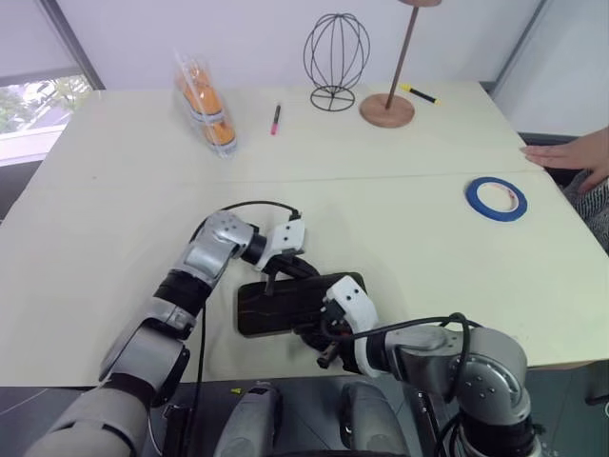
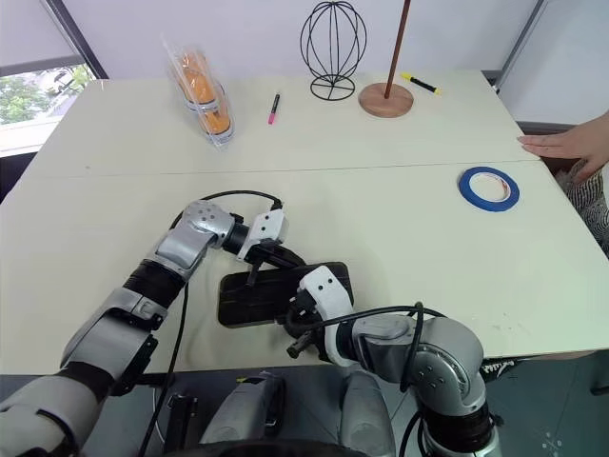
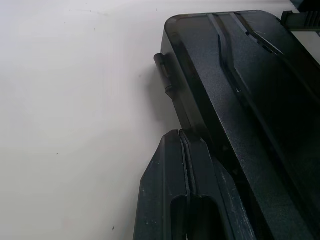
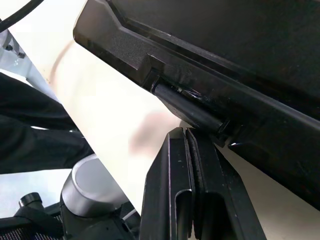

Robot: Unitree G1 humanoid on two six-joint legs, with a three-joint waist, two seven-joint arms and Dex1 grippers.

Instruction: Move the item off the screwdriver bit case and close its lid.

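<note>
I see the screwdriver bit case (image 1: 285, 303) lying flat near the front edge of the pale tabletop (image 1: 381, 219), with its lid (image 2: 276, 290) down over the tray, so the top is one dark flat panel. The roll of blue tape (image 1: 496, 198) is not on the case; it lies flat on the tabletop far to the right, well apart from both arms, close to a person's hand (image 1: 571, 154) that rests on the right edge.

My left gripper (image 1: 285, 271) comes from the left and sits at the far long side of the case. In the left wrist view its jaws are pressed together, with the tips against the edge of the case beside a small tab (image 3: 161, 70). They clamp nothing.

My right gripper (image 1: 322, 328) is at the near long side of the case, near the middle of that side. In the right wrist view its jaws are also together, and the tips meet the lower edge of the case just beside a thin dark rod (image 4: 187, 107) along that edge. Nothing is held between them.

At the back of the tabletop stand a bag of oranges (image 1: 205, 105), a pink pen (image 1: 276, 119), a wire ornament (image 1: 336, 59) and a wooden stand (image 1: 387, 107).
</note>
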